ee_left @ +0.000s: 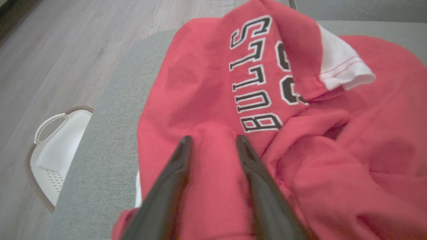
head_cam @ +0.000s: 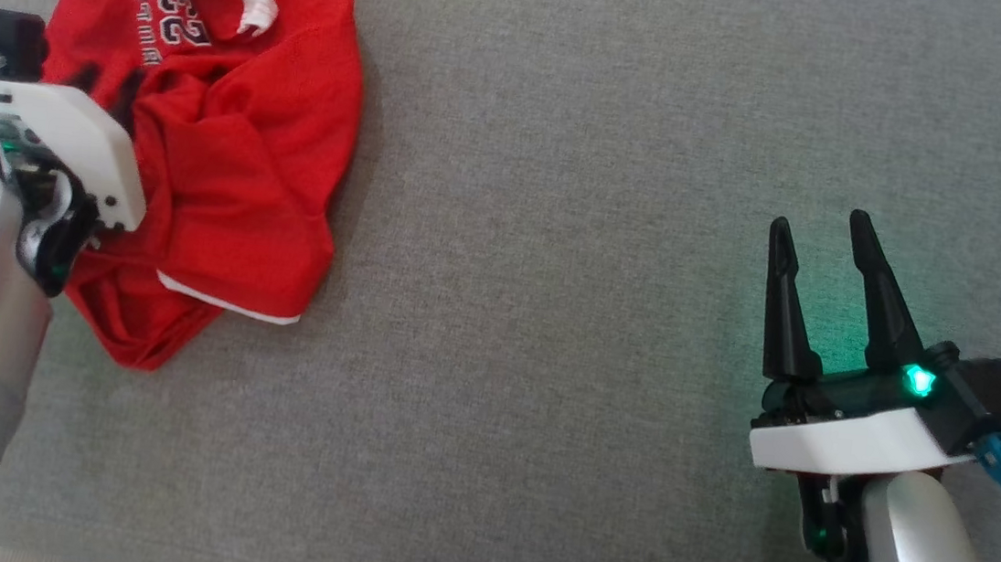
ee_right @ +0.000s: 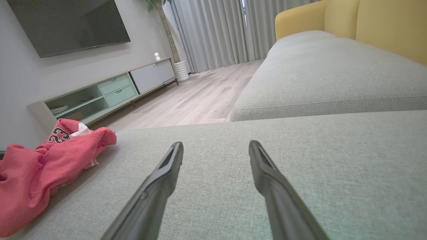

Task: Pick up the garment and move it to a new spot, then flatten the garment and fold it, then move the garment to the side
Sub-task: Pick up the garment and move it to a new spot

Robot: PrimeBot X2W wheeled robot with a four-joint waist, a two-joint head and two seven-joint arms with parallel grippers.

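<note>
One grey woven sofa seat (head_cam: 560,232) carries the whole scene. From the right wrist view we see a second grey cushion (ee_right: 333,73) beyond it with a yellow backrest (ee_right: 383,23), a pale plank floor (ee_right: 203,96), a wall-mounted television (ee_right: 66,23), a low cabinet (ee_right: 100,93) with green drawers, long grey curtains (ee_right: 213,30) and a ribbed white plant pot (ee_right: 181,70). A white perforated basket (ee_left: 56,156) stands on the floor beside the seat.

The garment (head_cam: 239,136), a red jersey with white sleeve trim (ee_left: 340,66), lies crumpled in a heap at the far left of the seat, near its edge. Black, white-outlined lettering (ee_left: 253,73) reads "BULLS"; beside it we read the number (ee_right: 58,136) as "23", partly folded under.

The left pincer (ee_left: 213,140) is pressed into the heap, fingers partly apart with a ridge of red cloth between them; we cannot tell whether they pinch it. The right pincer (head_cam: 820,222) stands spread above bare cushion, well apart from the garment.
</note>
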